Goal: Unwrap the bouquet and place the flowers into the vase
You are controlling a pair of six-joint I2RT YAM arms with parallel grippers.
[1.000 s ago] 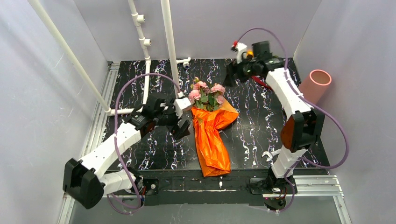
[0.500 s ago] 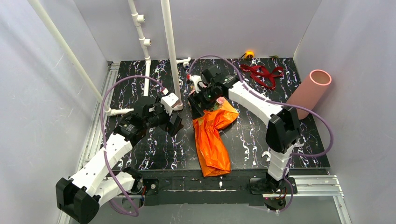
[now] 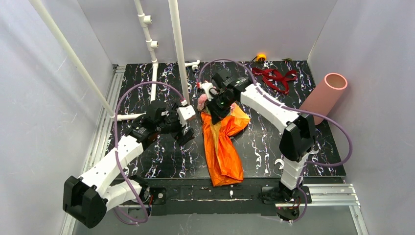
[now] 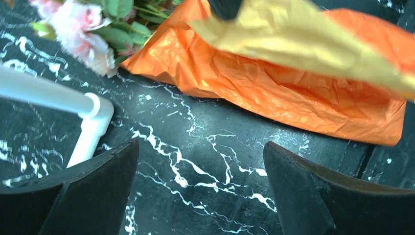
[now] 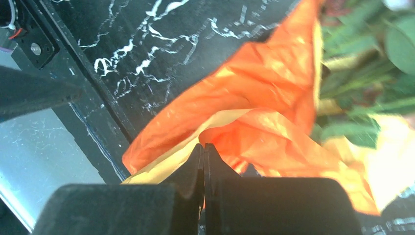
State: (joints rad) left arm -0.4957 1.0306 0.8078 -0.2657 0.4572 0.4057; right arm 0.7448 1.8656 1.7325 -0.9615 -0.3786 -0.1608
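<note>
Jaws: right gripper (image 5: 203,152) just snapped shut on top flap of crinkled shiny orange wrapping paper (image 3: 222,147), mid-table; left gripper (image 4: 199,152) gaping, empty, beside it. Dark red ribbon (image 3: 274,78) dropped at far side. Pink roses (image 4: 80,36) inside wrap; salmon-pink tube vase (image 3: 327,95) well apart, rt edge. Unwrapping begun.

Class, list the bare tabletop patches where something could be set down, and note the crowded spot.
Bare: between the orange wrapping and the right arm; between the wrapping and the left arm. Crowded: the middle, around the flowers.
</note>
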